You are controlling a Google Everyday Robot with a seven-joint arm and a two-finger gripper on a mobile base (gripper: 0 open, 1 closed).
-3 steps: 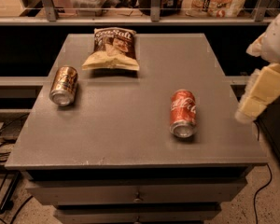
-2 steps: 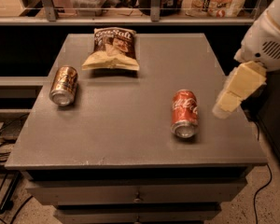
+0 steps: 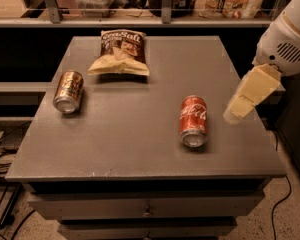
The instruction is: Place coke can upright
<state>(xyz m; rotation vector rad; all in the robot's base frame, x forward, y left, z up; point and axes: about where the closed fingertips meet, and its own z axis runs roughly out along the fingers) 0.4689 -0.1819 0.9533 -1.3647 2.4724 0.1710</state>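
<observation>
Claw (image 3: 233, 115) hovers at the right edge of the tabletop (image 3: 140, 149); whether it is apart or together, I cannot tell. Coke can (image 3: 193, 120) lies on its side near the claw, to its left, not touching. Gold can (image 3: 68, 91) and chip bag (image 3: 120, 54) lie well apart from the claw, farther left.

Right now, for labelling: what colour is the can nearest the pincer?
Red aluminium can, white script; pincer beside it; camera view.
</observation>
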